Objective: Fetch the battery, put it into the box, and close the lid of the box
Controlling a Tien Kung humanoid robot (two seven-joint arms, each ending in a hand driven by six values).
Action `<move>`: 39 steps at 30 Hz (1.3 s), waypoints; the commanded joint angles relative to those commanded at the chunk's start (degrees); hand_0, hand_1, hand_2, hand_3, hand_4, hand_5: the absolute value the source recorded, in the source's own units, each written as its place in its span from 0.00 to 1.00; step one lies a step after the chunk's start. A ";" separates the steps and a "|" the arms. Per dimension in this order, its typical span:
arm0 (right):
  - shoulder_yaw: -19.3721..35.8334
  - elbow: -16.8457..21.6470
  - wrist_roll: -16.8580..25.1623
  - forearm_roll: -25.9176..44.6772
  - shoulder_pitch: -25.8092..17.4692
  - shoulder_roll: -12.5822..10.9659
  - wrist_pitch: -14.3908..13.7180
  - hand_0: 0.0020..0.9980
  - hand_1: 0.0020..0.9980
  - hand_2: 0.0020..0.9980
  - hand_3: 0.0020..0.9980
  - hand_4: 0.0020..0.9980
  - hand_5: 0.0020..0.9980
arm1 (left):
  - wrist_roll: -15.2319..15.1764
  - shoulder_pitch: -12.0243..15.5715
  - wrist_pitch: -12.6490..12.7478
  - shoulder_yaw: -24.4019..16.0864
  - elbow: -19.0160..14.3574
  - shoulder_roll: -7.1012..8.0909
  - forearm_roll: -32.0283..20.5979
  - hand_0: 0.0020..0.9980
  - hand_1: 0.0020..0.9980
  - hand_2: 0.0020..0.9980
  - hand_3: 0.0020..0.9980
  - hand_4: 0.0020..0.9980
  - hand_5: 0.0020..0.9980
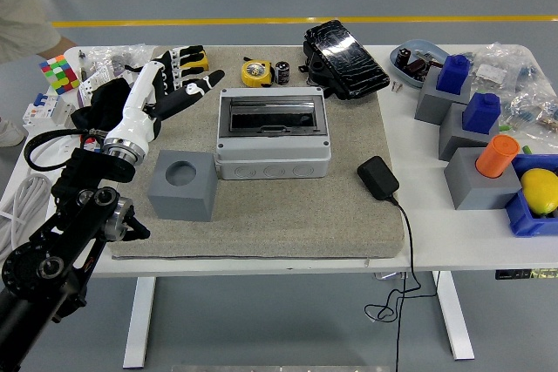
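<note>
**Left hand over the mat's far-left corner, holding nothing**

On the grey mat point(261, 215) covering the white desk point(453, 241), the box point(273, 131) sits with its dark lid down. Beyond its far edge the battery point(282, 72) stands just beside a yellow tape measure point(255, 72). The left hand point(170, 80) hangs over the mat's far-left corner, well apart from the battery, its fingers point(200, 84) spread wide. A grey cube point(181, 185) with a round hole sits left of the box. A black adapter point(377, 178) lies to the right.
</note>
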 joint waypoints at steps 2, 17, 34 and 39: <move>0.00 -0.03 0.00 0.02 0.01 -0.02 0.00 0.55 0.60 0.59 0.55 0.93 0.48 | -0.83 0.85 0.08 -1.25 0.61 0.29 -0.29 0.63 0.70 0.76 0.74 1.00 0.40; 0.20 -0.16 -0.02 0.03 0.27 0.06 0.07 0.55 0.60 0.59 0.55 0.93 0.48 | -0.24 4.17 -1.62 -5.31 0.33 2.28 0.28 0.59 0.68 0.73 0.73 1.00 0.40; 0.32 -0.24 -0.03 -0.18 0.88 0.24 -0.04 0.55 0.60 0.59 0.55 0.93 0.48 | 1.46 5.05 -2.86 -7.51 0.25 2.67 1.10 0.56 0.65 0.72 0.72 1.00 0.36; 0.35 -0.27 -0.02 -0.16 0.81 0.35 -0.09 0.55 0.60 0.59 0.55 0.93 0.48 | 1.68 5.30 -3.05 -7.33 0.19 2.92 1.13 0.56 0.65 0.72 0.72 1.00 0.36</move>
